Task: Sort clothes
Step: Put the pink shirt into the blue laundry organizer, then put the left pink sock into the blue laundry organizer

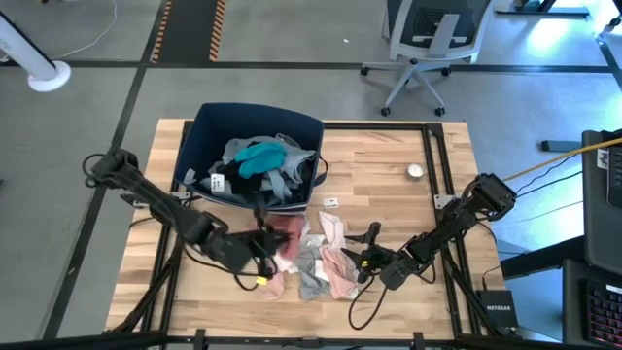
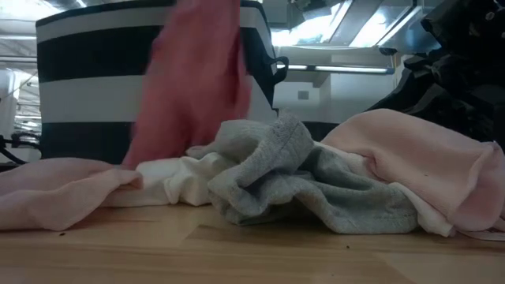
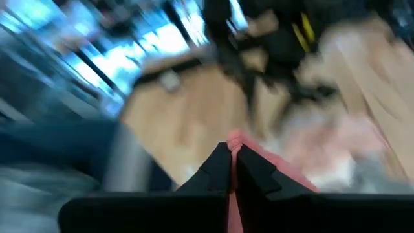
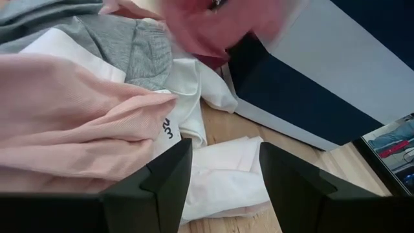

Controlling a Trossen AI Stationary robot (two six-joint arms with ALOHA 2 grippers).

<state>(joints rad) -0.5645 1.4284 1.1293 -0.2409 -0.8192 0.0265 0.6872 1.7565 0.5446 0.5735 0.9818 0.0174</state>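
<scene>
My left gripper [image 1: 264, 241] is shut on a salmon-pink piece [image 1: 283, 233] just in front of the navy fabric bin [image 1: 209, 126]. The piece hangs in front of the striped bin wall in the low view [image 2: 197, 79]. A heap lies on the table to its right: a grey piece [image 2: 276, 173], white cloth [image 2: 177, 170] and pale pink pieces [image 2: 426, 162]. The bin holds a teal piece [image 1: 260, 156] and grey-blue garments. My right gripper [image 1: 362, 258] is open at the heap's right side, its fingers low over pale pink and white cloth [image 4: 223, 162]. My left gripper pinches the salmon-pink piece between its two fingers, at a bunched upper part [image 3: 234, 137]; one layer or several, I cannot tell. The cloth hangs slack below the fingers. Its lower end [image 2: 146, 154] reaches down to the heap; whether it touches, I cannot tell.
A small round object [image 1: 415, 171] and a small white tag [image 1: 330, 202] lie on the wooden table [image 1: 389, 156] right of the bin. Black frame rails run along the table's edges. An office chair [image 1: 428, 39] stands beyond the far edge.
</scene>
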